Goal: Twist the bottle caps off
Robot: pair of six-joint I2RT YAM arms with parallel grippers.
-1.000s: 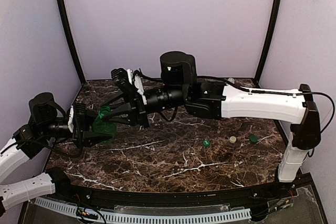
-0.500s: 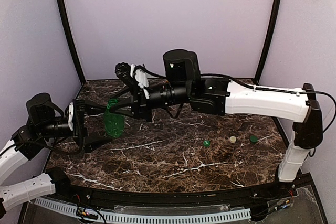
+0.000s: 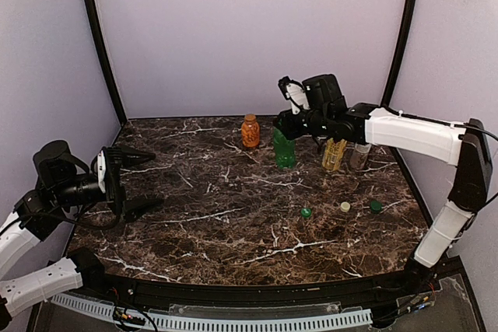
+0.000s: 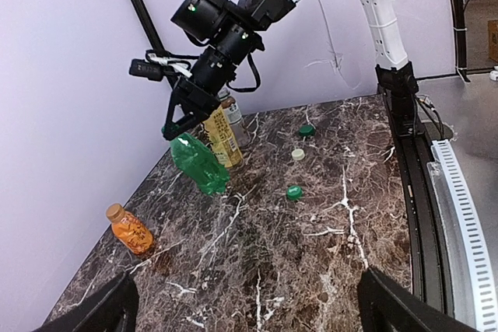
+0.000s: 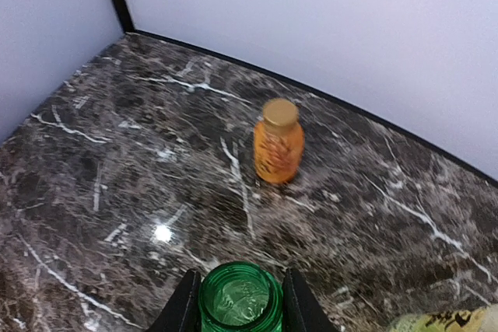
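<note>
Left arm (image 3: pixel 43 279) and right arm (image 3: pixel 412 134): white link shells, black cylindrical joint housings. Left gripper (image 3: pixel 152 179) and right gripper (image 5: pixel 237 301): black fingers. Black cables (image 4: pixel 167 58) loop at the right wrist.

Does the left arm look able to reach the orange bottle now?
Probably yes: the orange bottle stands apart, nothing lies between it and the open left tool, and the right tool holds the green bottle beside it.

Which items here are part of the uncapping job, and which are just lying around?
Job: green bottle, clamped in right gripper; orange bottle, cap on; yellow bottle; clear bottle; left gripper, open.
Lying about: small green cap, cream cap, larger green cap, all loose.
</note>
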